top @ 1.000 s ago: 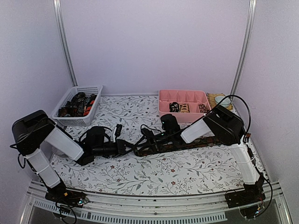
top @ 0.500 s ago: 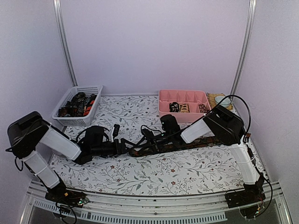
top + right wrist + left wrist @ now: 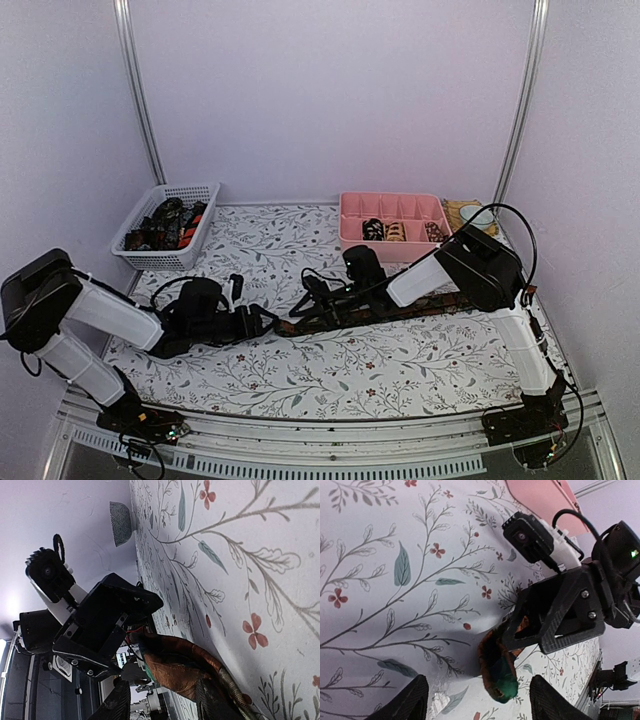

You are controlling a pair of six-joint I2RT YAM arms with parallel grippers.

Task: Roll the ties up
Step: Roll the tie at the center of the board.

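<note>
A long dark brown tie [image 3: 420, 305] lies across the table from the right side to the middle. Its left end is folded, with orange-brown fabric and green lining [image 3: 499, 672]. My right gripper [image 3: 303, 305] is part open at this folded end [image 3: 185, 672], just above the cloth. It also shows in the left wrist view [image 3: 517, 630]. My left gripper [image 3: 266, 322] is open and empty, low over the table, just left of the tie end. Its fingers [image 3: 412, 700] stand wide apart, short of the fold.
A white mesh basket [image 3: 196, 190] holds several loose ties at the back left. A pink compartment tray [image 3: 392, 198] at the back right holds three rolled ties [image 3: 398, 232]. A pale cup [image 3: 478, 214] stands right of it. The tablecloth is floral.
My left arm has drawn back to the left and lower, its gripper now a little away from the tie end. The right arm and the tie have not moved.
</note>
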